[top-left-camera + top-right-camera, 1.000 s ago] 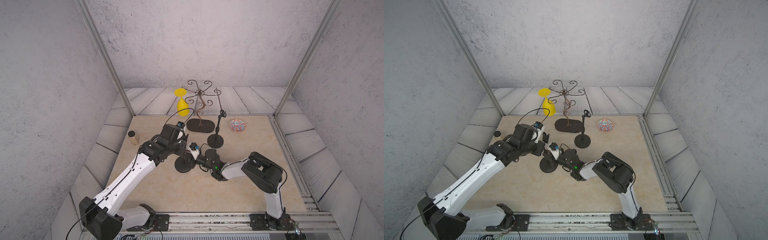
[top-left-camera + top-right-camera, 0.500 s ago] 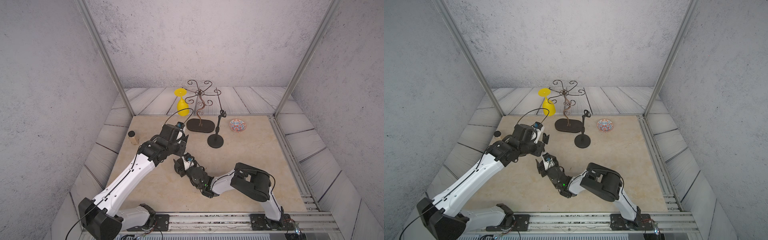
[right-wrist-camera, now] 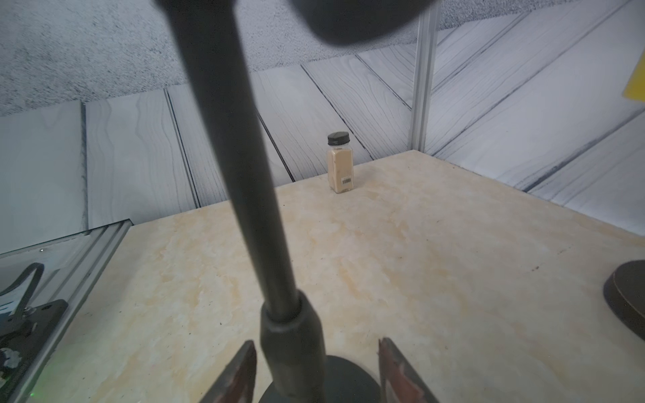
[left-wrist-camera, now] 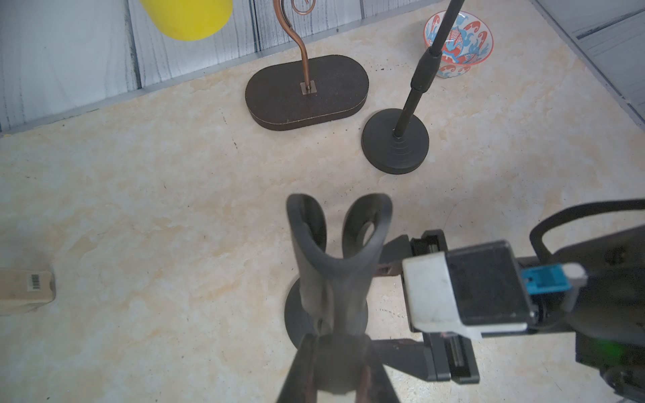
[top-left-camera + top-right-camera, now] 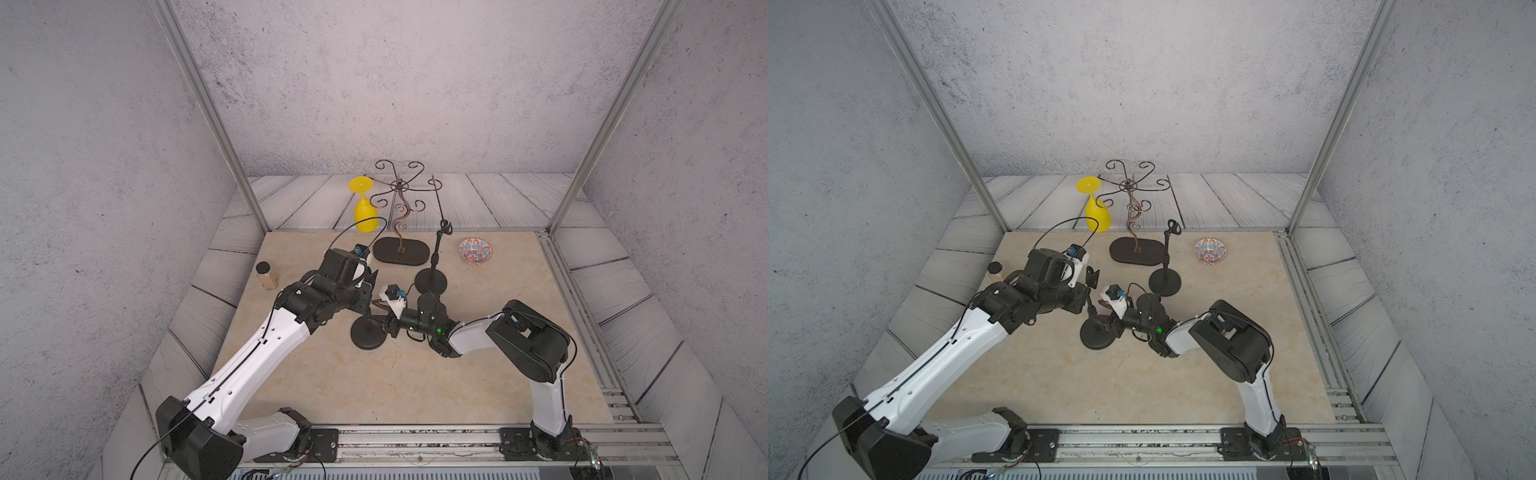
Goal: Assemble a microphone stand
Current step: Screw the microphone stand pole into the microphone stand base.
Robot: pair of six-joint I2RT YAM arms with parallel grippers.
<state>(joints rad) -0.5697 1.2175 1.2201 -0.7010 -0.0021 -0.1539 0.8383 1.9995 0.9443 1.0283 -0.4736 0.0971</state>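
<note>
A black microphone stand stands mid-table on its round base (image 5: 365,334) (image 5: 1096,334) (image 4: 295,322). At the top of its pole sits a black U-shaped clip (image 4: 338,237) (image 5: 1093,276), and my left gripper (image 4: 335,370) (image 5: 371,296) is shut on the clip's lower joint. Low on the pole (image 3: 244,174), my right gripper (image 3: 317,366) (image 5: 384,322) is open, its fingers (image 3: 241,373) standing on both sides of the thick sleeve (image 3: 293,342) with gaps. The near finger is closest to the sleeve.
A second, whole microphone stand (image 5: 431,282) (image 4: 395,146) stands behind. Further back are a scrolled wire rack on an oval base (image 5: 400,249), a yellow glass (image 5: 365,208) hanging from it, and a patterned bowl (image 5: 475,251). A spice bottle (image 5: 266,275) (image 3: 339,164) stands at the table's left edge.
The right arm swung low toward the front, then came back to the pole. Its jaws went from shut to open. The left arm and the clip have stayed put.
</note>
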